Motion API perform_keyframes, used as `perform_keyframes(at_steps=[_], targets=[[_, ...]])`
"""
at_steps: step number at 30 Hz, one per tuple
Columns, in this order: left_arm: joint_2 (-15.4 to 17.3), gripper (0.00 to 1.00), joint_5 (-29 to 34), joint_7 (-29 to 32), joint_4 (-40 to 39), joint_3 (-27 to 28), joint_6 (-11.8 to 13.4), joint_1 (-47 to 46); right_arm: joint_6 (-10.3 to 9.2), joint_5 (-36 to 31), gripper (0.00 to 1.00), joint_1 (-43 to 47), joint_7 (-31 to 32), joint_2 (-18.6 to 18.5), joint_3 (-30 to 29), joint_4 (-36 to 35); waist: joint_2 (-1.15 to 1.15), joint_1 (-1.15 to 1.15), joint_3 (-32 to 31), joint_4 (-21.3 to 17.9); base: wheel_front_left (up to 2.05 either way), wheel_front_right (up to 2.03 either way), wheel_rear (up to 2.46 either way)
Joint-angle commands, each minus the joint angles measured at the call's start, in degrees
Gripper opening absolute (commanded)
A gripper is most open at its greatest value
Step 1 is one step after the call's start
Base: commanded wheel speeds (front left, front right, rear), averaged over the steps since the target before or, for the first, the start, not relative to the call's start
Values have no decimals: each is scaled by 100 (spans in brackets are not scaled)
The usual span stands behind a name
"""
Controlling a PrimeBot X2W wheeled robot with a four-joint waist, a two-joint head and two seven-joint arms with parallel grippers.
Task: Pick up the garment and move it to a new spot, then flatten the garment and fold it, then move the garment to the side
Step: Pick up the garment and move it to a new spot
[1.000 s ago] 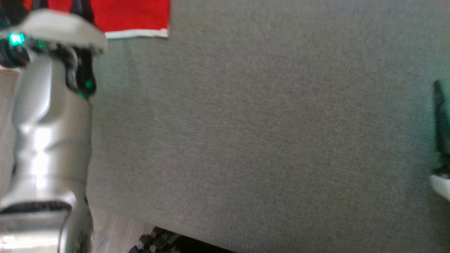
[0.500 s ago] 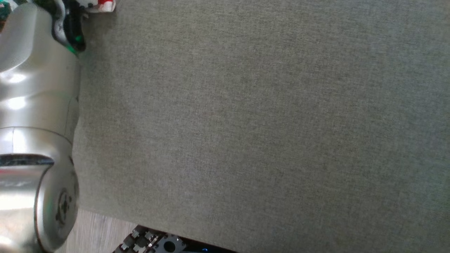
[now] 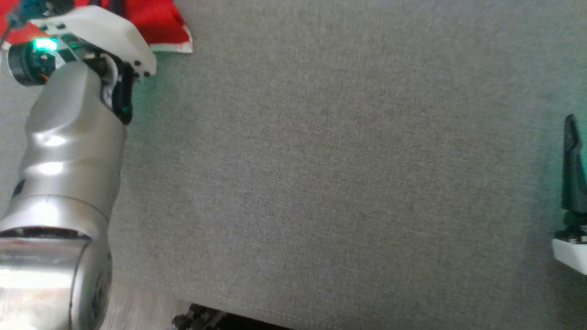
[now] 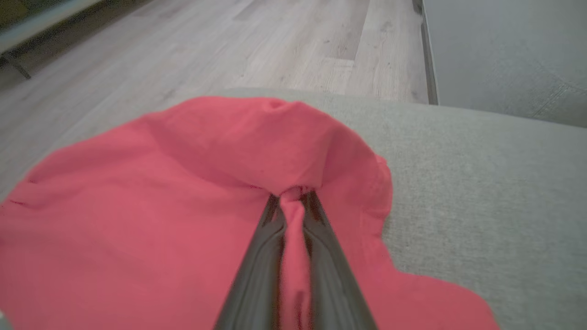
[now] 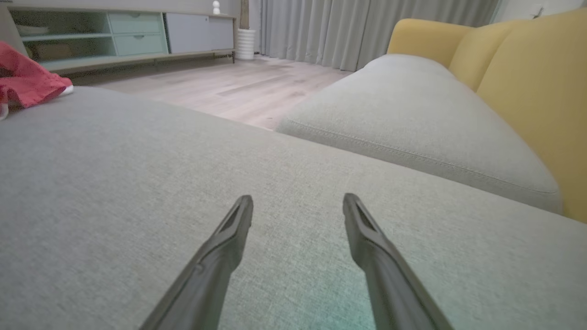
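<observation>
grey sofa (image 5: 137, 192) (yellow back), wood floor (image 5: 220, 89)

Left gripper (image 4: 291, 196) is pinching a fold of the garment (image 4: 137, 220), fingers (image 4: 259, 256) nearly touching with cloth between them. Left forearm (image 3: 69, 174) is reaching up the head view's left side, with a green light glowing at the wrist housing (image 3: 110, 39). Right gripper (image 5: 298, 201) is holding its fingers spread wide, gripping nothing. One dark finger (image 3: 573, 169) is pointing up at the head view's right edge.

Grey fabric cushion (image 3: 321, 160), red garment (image 3: 158, 20) rumpled near its far left edge.
</observation>
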Motion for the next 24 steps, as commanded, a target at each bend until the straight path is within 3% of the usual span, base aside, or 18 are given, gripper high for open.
perform_keyframes(at_steps=[1,6,10,18,22,24], targets=[[299,0,-25,-93,-198,-75,-36,87,-4,0,100,-19,-139,94,190,45,0,0,-716,-70,0,0,0],[-60,0,-459,85,-892,-797,-53,800,-4,-33,100,3,-333,492,398,623,0,0,-1502,-198,0,0,0],[-142,0,-1074,395,-1752,-1374,-54,1502,-4,-46,100,45,-422,688,440,901,0,0,-1887,-290,0,0,0],[251,0,-2549,1400,-4861,-2395,-55,3501,-4,-76,100,50,-554,1026,633,1353,0,0,-2457,-731,0,0,0],[436,0,-2845,2102,-6325,-2809,55,4412,-4,-55,100,-101,-590,1145,692,1470,0,0,-2497,-1115,0,0,0],[367,0,-2859,2300,-6601,-2999,151,4578,-4,-53,100,-175,-596,1176,756,1520,0,0,-2481,-1288,0,0,0]])
